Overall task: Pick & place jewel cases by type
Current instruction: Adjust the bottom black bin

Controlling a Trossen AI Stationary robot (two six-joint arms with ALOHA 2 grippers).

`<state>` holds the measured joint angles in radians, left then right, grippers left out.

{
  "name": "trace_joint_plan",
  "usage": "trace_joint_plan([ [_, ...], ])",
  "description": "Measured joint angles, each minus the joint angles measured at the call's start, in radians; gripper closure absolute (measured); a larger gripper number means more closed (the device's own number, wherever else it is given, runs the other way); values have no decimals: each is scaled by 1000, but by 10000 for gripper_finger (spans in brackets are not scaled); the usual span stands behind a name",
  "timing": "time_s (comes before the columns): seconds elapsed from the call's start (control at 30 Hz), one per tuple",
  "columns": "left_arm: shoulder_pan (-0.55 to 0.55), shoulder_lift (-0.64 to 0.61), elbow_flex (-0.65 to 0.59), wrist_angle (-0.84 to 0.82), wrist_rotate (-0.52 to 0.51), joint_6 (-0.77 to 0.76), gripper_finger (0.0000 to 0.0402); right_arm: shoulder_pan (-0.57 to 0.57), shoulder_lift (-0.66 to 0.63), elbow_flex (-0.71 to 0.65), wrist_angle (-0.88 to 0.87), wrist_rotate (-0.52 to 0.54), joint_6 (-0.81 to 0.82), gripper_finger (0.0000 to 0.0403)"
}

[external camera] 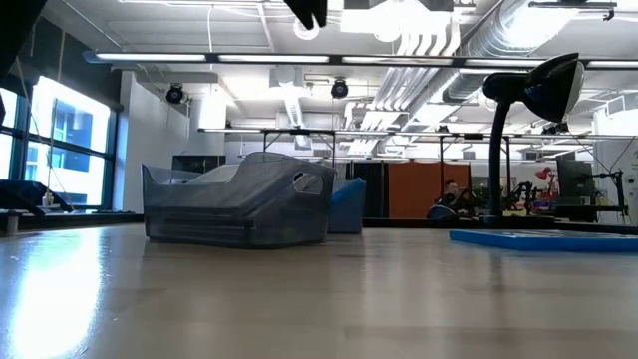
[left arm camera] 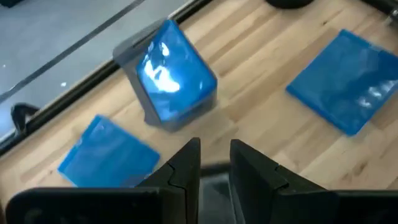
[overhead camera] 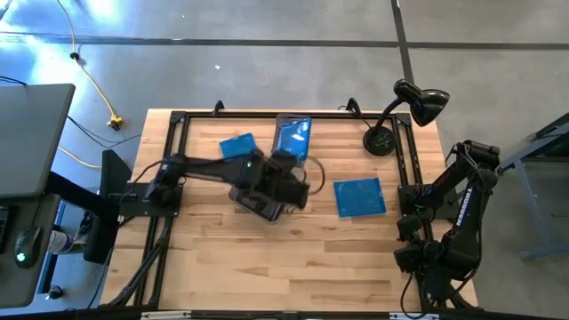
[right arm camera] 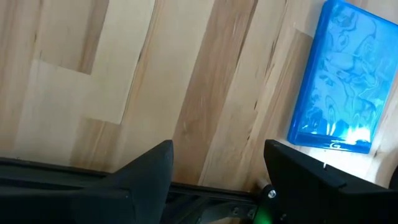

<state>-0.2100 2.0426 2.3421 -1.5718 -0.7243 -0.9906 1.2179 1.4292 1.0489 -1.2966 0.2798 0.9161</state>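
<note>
A: How many blue cases?
B: Three: one [overhead camera: 360,197] near the lamp [overhead camera: 418,102], one [overhead camera: 237,146] beside the tub [overhead camera: 292,136], one inside it.
A: Tools?
B: Left tool [left arm camera: 214,163] over the dark tub [overhead camera: 260,203], grip unclear; right tool [right arm camera: 217,163] released.

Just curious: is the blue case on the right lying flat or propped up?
Flat. The blue case lies flat on the table, a thin slab in the low view.

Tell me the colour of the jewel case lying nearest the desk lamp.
Translucent blue jewel case; the high view shows it best.
</note>
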Motion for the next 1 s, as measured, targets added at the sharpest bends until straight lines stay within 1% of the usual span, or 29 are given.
trace_joint_plan([
  [0.13, -58, 1, -7, 22, -28, -25, 316, 0, 0, 0, 8, 0, 0, 155],
  [0.2, -77, 2, -18, 14, -60, -25, 316, 0, 0, 0, 11, 0, 0, 155],
  [0.27, -89, 3, -21, -2, -84, -62, 316, 0, 0, 0, 16, 0, 0, 155],
  [0.37, -92, 3, -20, 1, -104, -80, 316, 0, 0, 0, 26, 0, 0, 155],
  [0.77, -84, 3, -20, 1, -149, -66, 316, 0, 0, 0, 70, 0, 0, 155],
  [1.0, -85, 3, -20, 1, -142, -62, 316, 0, 0, 0, 99, 0, 0, 155],
])
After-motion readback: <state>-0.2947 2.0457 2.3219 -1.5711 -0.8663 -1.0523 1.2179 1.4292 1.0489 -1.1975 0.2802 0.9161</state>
